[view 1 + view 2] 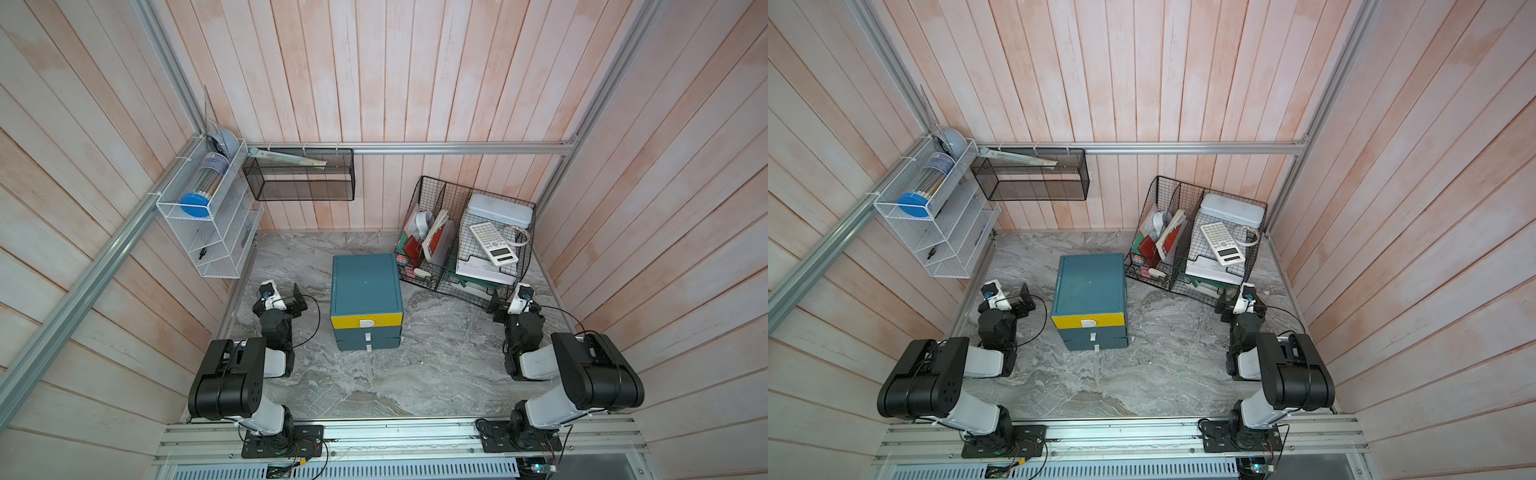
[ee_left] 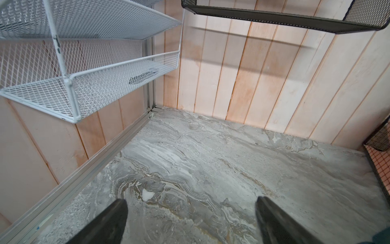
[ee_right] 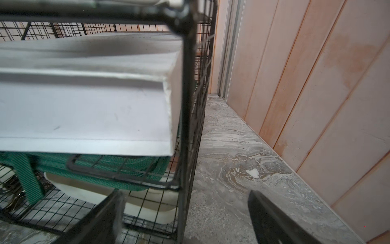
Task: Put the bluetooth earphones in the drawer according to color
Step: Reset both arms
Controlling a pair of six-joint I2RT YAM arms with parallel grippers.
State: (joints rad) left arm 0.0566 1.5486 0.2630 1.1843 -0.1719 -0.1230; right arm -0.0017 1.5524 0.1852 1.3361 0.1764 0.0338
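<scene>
Grey marble tabletop (image 1: 374, 386) in both top views: drawer (image 1: 365, 286) mid-table within reach of both folded arms, fronts shut, no bluetooth earphones visible. Left wrist: left gripper (image 2: 190, 202) spread wide, empty, over bare marble. Right wrist: right gripper (image 3: 185, 195) likewise, beside the wire organiser (image 3: 186, 105).

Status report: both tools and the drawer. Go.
Left tool open, empty. Right tool open, empty, close beside wire organiser. Drawer: all three shut. No earphones in view.
</scene>
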